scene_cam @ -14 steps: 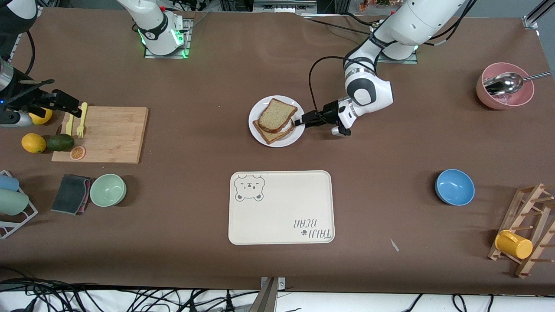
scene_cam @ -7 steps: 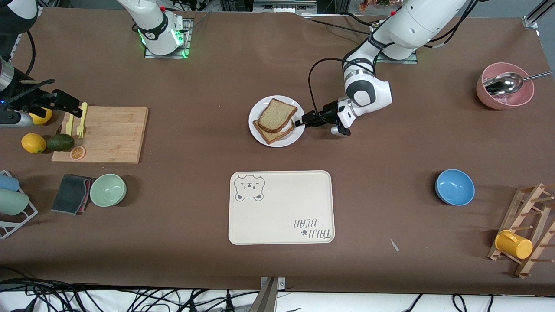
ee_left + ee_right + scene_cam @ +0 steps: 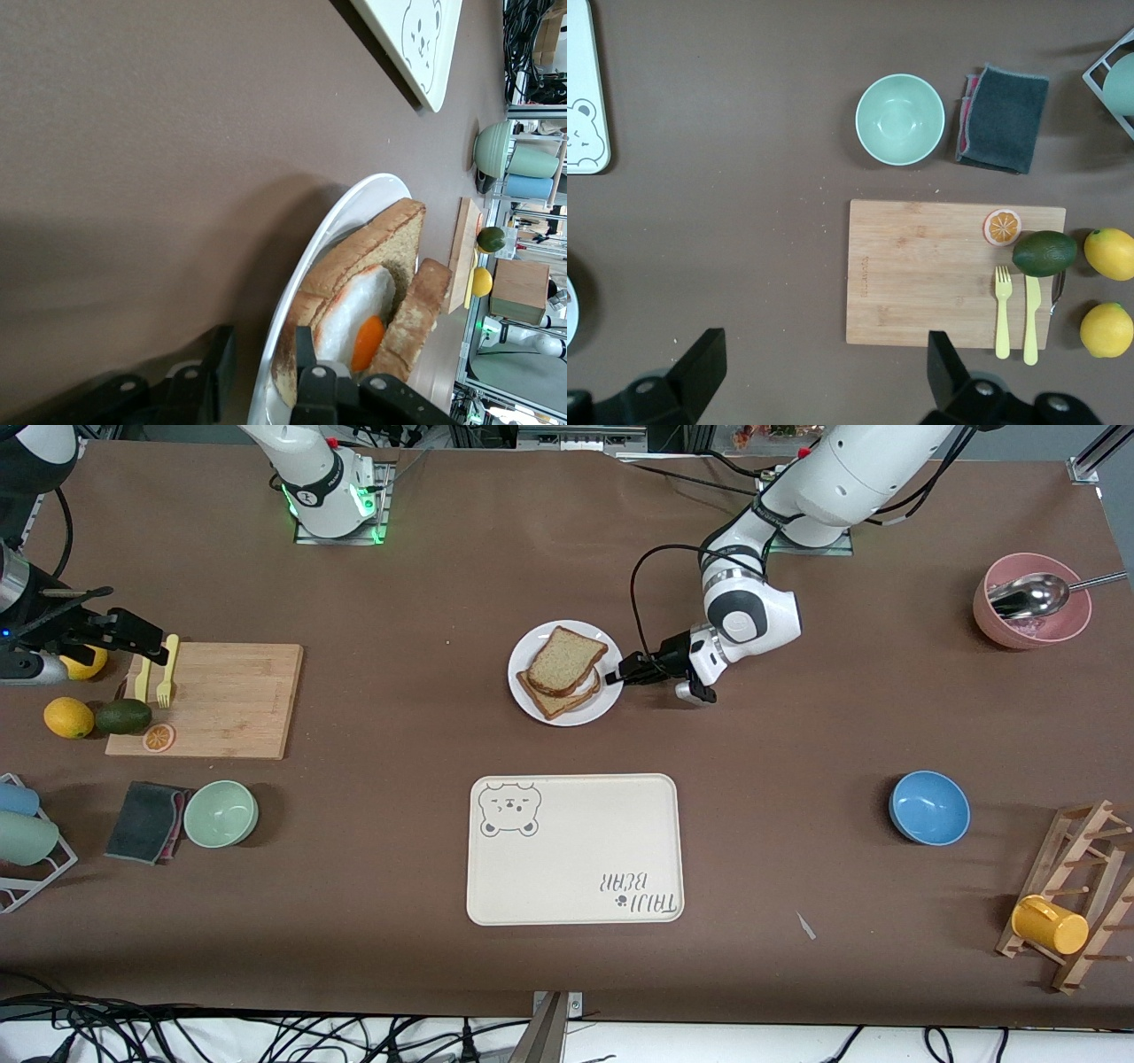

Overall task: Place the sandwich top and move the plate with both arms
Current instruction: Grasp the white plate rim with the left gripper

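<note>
Since the sandwich top (image 3: 567, 660) already lies on the stack, tilted over the fried egg (image 3: 359, 314) and the lower slice (image 3: 554, 701), the first half of the job looks done. The whole sandwich sits on the plate (image 3: 532, 651), which rests on the bare surface near the middle, farther from the front camera than the bear-print tray (image 3: 576, 850).

What remains, as I judge it, is moving the plate with both arms. The left pincer (image 3: 615, 677) is low at the plate's edge toward the left arm's end; in the left wrist view its fingers (image 3: 306, 350) straddle the rim, one above and one beneath, with a gap visible, so it reads as partly open and not yet clamped on the plate.

The right pincer (image 3: 824, 372) hangs spread wide and empty over the wooden cutting board (image 3: 205, 700) at the right arm's end, well apart from the plate. That arm waits. It would have to come to the plate's free edge before any shared lift; a one-sided pull could tip the loosely stacked slices.
</note>
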You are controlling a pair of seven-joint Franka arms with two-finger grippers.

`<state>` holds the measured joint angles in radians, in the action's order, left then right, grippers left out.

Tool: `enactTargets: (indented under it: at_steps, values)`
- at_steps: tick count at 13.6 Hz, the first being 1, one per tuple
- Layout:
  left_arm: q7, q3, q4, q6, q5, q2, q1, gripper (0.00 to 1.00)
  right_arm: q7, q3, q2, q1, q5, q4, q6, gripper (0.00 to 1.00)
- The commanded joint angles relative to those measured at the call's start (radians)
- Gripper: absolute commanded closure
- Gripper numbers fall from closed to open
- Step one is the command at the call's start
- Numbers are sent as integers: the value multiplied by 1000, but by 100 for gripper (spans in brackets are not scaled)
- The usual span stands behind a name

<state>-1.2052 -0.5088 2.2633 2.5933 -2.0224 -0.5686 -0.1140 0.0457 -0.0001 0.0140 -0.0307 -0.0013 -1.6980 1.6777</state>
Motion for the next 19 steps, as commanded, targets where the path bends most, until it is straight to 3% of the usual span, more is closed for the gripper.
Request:
enactTargets:
  at_steps: [1, 19]
  values:
    - [-50, -4, 18, 10, -48, 21, -1, 72, 16, 9, -5, -9, 1, 11, -13, 0]
    - [-63, -19, 42, 8, -55, 52, 8, 97, 16, 8, -5, -9, 1, 11, -15, 0]
